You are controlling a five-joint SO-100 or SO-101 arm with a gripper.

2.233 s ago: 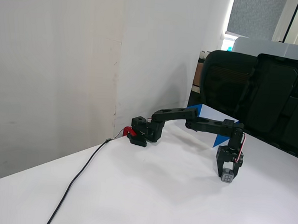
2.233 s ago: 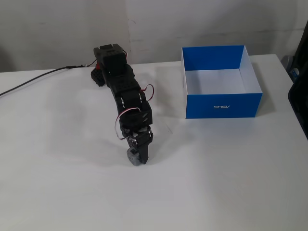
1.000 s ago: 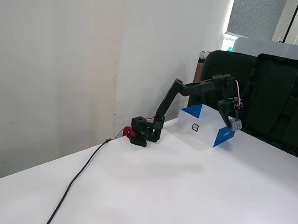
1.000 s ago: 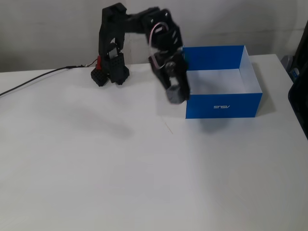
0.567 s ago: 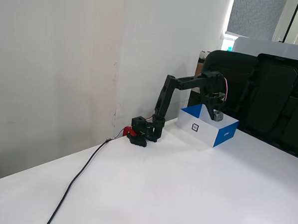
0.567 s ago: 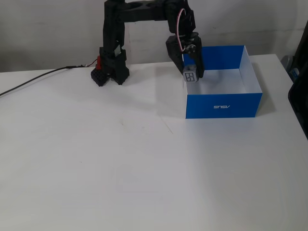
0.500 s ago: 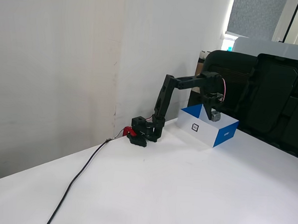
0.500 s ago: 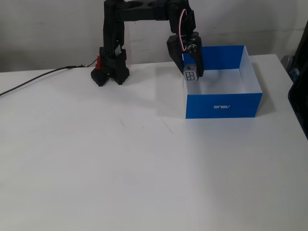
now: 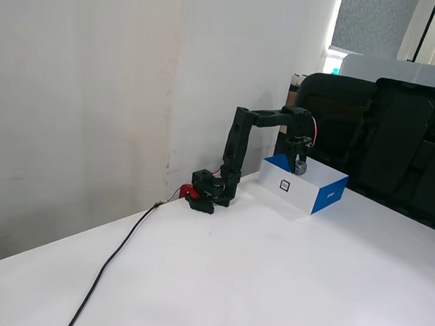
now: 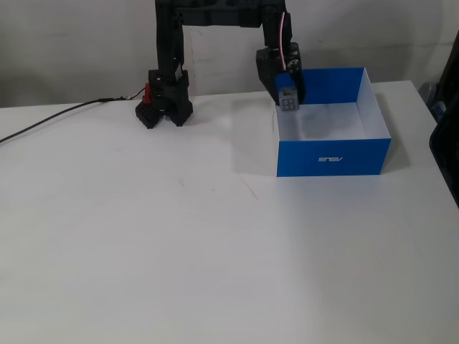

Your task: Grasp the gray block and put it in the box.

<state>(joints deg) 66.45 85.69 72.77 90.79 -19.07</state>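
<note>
The block [image 10: 288,100] is being held by the gripper [image 10: 287,94] above the box [image 10: 333,159], at its ten-o'clock corner. Printed lettering is being shown in both fixed views.

The arm [image 10: 172,43] is built of matte black links on a blocky black base [image 10: 163,107]. A red part [image 9: 187,191] is fixed beside the base. Red and white wires [image 10: 287,32] are looped near the wrist, and 1 black cable [image 9: 118,256] is attached at the base.
</note>
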